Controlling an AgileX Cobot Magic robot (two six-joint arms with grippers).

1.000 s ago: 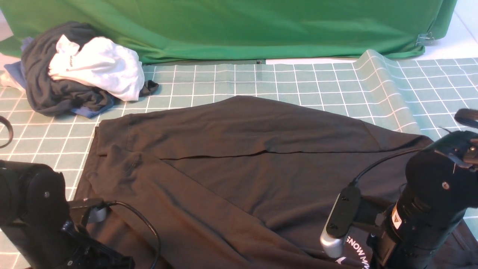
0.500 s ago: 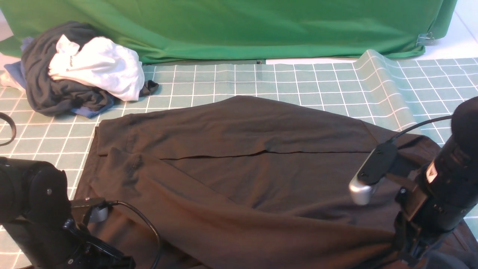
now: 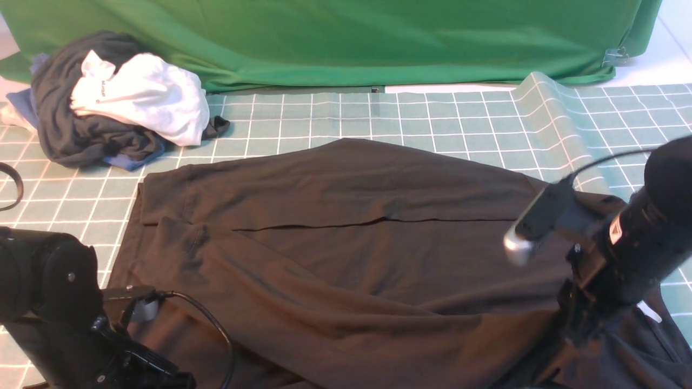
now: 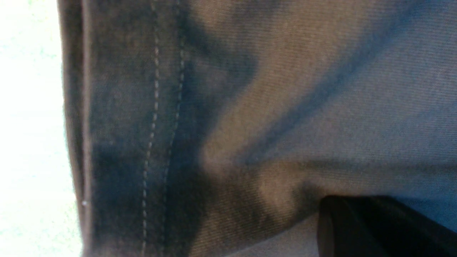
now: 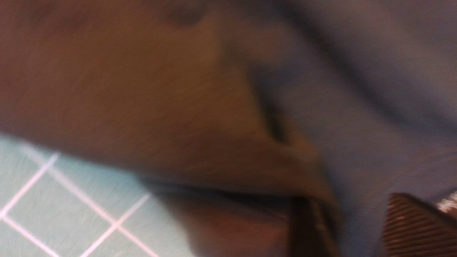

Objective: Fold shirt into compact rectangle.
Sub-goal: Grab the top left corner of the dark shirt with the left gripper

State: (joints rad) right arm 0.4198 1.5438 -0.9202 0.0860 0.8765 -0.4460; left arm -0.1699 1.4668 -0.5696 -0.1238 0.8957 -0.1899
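Note:
The black shirt (image 3: 346, 232) lies spread across the checked mat (image 3: 378, 116), with its near part folded over in a long diagonal flap. My right gripper (image 3: 574, 329) is down on the shirt's near right end. In the right wrist view this gripper (image 5: 357, 217) is open, its two fingers apart over dark cloth. A small white tag (image 3: 649, 312) shows beside the arm. My left arm (image 3: 48, 302) covers the shirt's near left corner. In the left wrist view one dark finger (image 4: 375, 228) sits on the cloth right of the stitched hem (image 4: 153, 125), with creases running to it.
A bundle of dark grey and white garments (image 3: 113, 102) sits at the back left. The big green cloth (image 3: 346, 38) hangs along the back. The mat has a raised ridge (image 3: 546, 108) at the back right. A black cable loops at the left edge.
My right arm swung away from the near edge, dragging shirt cloth over the white chest print, which is now covered. Its jaws then opened. The left arm barely moved.

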